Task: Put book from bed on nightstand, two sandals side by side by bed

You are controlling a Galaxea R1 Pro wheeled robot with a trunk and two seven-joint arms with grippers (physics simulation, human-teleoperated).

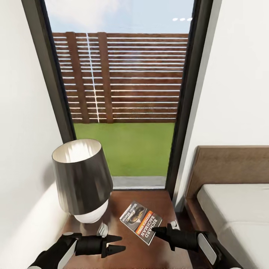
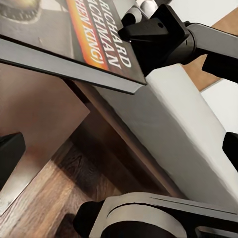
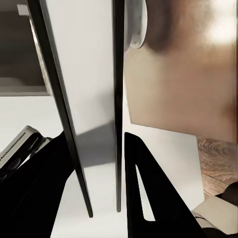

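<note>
A lamp (image 1: 82,179) stands at the nightstand's (image 1: 164,198) left. The left gripper (image 1: 118,243) hovers spread and empty. The book (image 1: 141,221), a thick, rigid hardcover, hangs above the top, its edge pinched by the right gripper (image 1: 156,230); the bed (image 1: 231,216) lies rightward.

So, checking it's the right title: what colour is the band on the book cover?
Orange, clearest in the head view on the book.

Home bedroom: bed (image 1: 235,209) with wooden headboard (image 1: 228,164), nightstand (image 1: 149,201) carrying lamp (image 1: 82,179), tall window (image 1: 123,93) onto fenced lawn.
</note>
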